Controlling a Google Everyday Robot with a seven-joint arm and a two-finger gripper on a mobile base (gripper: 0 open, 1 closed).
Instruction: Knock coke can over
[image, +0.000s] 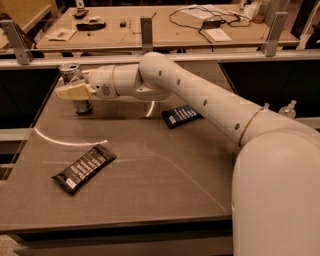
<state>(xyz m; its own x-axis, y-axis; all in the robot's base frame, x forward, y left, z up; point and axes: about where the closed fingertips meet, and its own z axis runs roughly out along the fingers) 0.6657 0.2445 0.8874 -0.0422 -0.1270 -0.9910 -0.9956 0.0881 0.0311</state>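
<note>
The coke can (73, 75) is a slim silvery-grey can with a shiny rimmed top. It stands upright at the far left of the grey table (150, 185). My gripper (70, 92) reaches in from the right on the white arm (200, 100). Its cream fingers (74, 91) lie across the can's middle and hide that part. The can's top shows above them and its base (83, 107) shows below.
A black snack wrapper (84, 168) lies at the front left. A dark blue wrapper (182, 115) lies near the middle, under the arm. A wooden bench (150, 27) with cables and small items stands behind a metal rail. The table's left edge is close to the can.
</note>
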